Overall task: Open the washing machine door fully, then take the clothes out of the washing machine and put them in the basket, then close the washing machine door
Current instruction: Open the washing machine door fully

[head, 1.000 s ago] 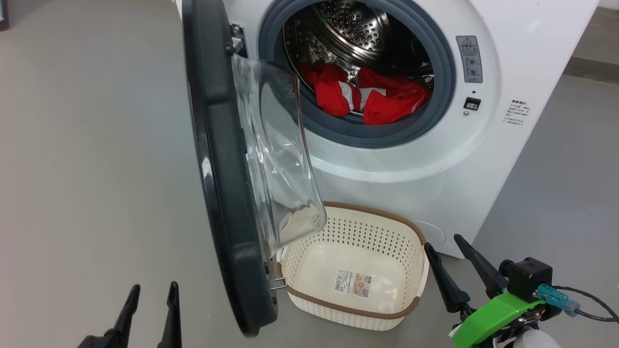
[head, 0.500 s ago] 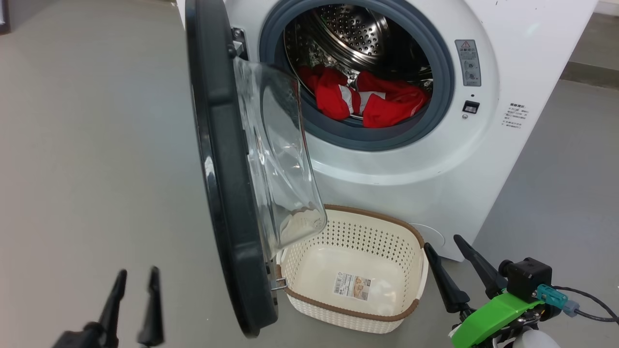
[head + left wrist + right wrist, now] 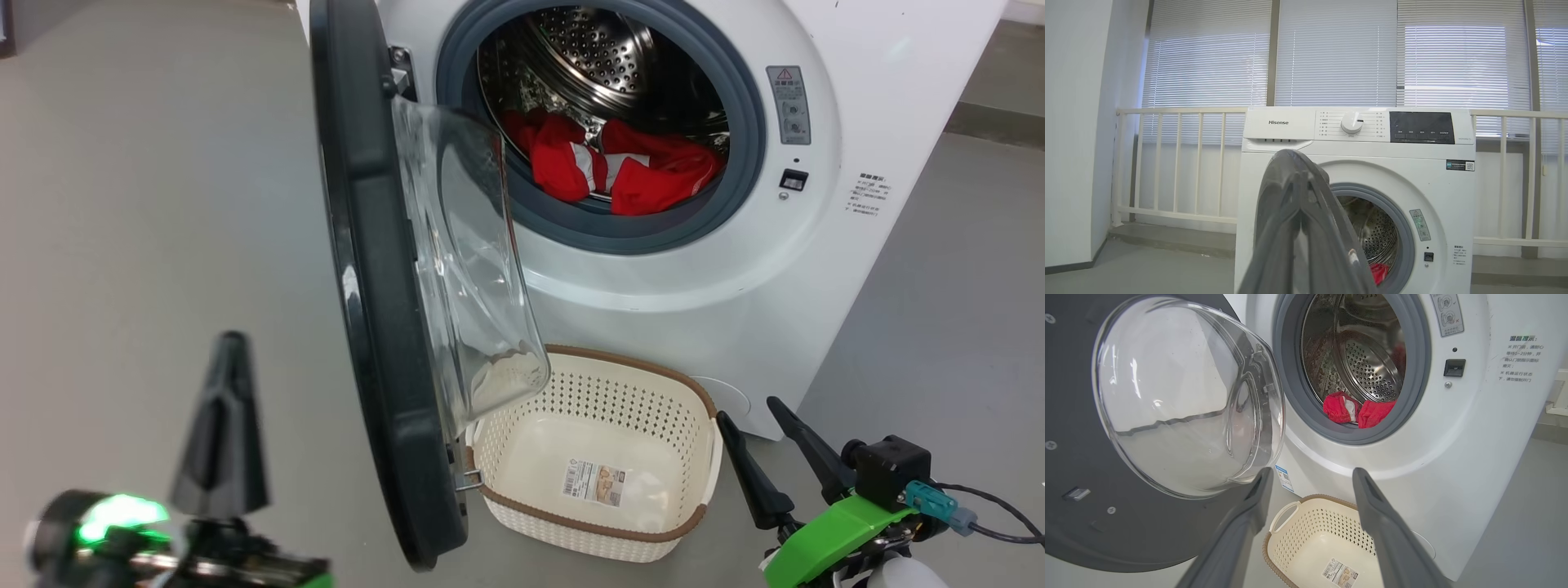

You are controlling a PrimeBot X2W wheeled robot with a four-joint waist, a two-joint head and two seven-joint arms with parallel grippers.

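Note:
The white washing machine (image 3: 694,310) stands with its door (image 3: 375,327) swung out, edge-on to me, glass bowl facing the drum. Red clothes (image 3: 620,167) with white panels lie in the steel drum. The cream basket (image 3: 571,523) sits on the floor below the opening, holding nothing but its paper label. My left gripper (image 3: 231,343) is shut on nothing, left of the door's black rim and apart from it. Low at the right, my right gripper (image 3: 747,410) is open beside the basket. In the right wrist view, my gripper (image 3: 1312,470) points at the basket (image 3: 1310,539), with the clothes (image 3: 1357,410) above.
Grey floor (image 3: 163,204) spreads left of the door and right of the machine. In the left wrist view, a white railing (image 3: 1175,163) and blinds stand behind the washing machine (image 3: 1274,171), and a wall runs along the left.
My left gripper has shut and risen, its wrist now in the head view beside the door. The right gripper, door, clothes and basket have not moved.

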